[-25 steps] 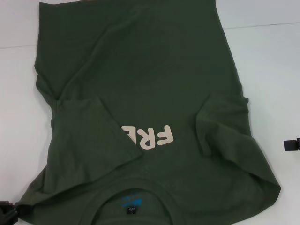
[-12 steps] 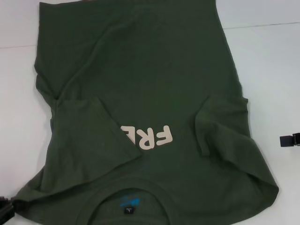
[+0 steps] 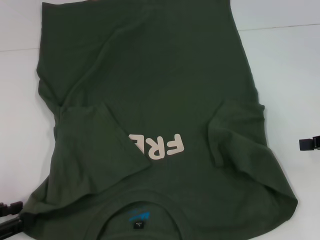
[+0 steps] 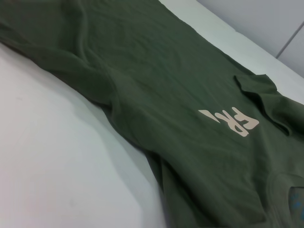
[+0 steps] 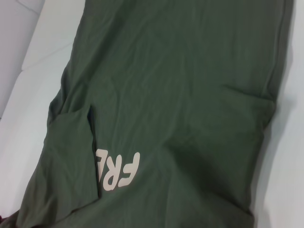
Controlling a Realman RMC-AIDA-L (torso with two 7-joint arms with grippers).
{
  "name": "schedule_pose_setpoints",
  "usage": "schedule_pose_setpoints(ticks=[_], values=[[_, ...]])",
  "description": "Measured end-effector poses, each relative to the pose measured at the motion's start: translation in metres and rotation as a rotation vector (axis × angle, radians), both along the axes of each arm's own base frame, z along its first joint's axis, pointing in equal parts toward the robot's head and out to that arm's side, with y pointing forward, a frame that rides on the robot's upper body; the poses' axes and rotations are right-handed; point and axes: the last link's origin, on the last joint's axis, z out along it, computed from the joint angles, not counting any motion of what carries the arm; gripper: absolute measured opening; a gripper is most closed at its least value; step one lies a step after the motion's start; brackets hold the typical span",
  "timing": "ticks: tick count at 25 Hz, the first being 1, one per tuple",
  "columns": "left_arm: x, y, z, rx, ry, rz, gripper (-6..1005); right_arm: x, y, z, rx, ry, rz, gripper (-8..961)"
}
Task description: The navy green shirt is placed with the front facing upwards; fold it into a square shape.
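Navy green shirt (image 3: 160, 100) lies front-up across the white tabletop (image 3: 290, 75), filling centre frame, collar at the bottom edge, both sleeves already folded in over the body. Left hand (image 3: 9, 222) sits at lower left by the shoulder, right hand (image 3: 309, 144) at the right edge, clear of cloth; finger state can't be told for either. Judged mid-fold: next move needs both shoulder corners gripped and carried toward the hem at top.

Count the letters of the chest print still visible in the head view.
3: "F", "R", "E" on the navy green shirt, near the collar. The left sleeve, folded inward, cuts across the print; further letters may be hidden.
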Motion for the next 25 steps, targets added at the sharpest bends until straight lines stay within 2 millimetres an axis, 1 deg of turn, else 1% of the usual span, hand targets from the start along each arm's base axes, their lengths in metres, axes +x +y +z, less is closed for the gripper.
schedule_pose_setpoints(ticks=[7, 10, 16, 20, 23, 25], values=[[-0.005, -0.005, 0.007, 0.013, 0.032, 0.009, 555, -0.002, 0.006, 0.002, 0.012, -0.005, 0.008, 33], [-0.007, -0.007, 0.011, 0.018, 0.047, 0.013, 789, -0.002, 0.008, 0.003, 0.022, -0.008, 0.007, 35], [-0.007, -0.007, 0.023, 0.050, 0.073, 0.007, 806, -0.005, 0.012, 0.003, 0.027, -0.007, 0.013, 40], [-0.003, 0.002, 0.034, 0.131, 0.058, -0.014, 817, -0.006, 0.015, 0.000, 0.030, 0.001, 0.016, 43], [0.003, 0.010, 0.033, 0.144, 0.044, -0.041, 815, -0.008, 0.017, -0.003, 0.033, 0.014, 0.021, 46], [0.007, 0.015, 0.029, 0.129, 0.041, -0.063, 814, -0.010, 0.019, -0.005, 0.038, 0.028, 0.033, 48]])
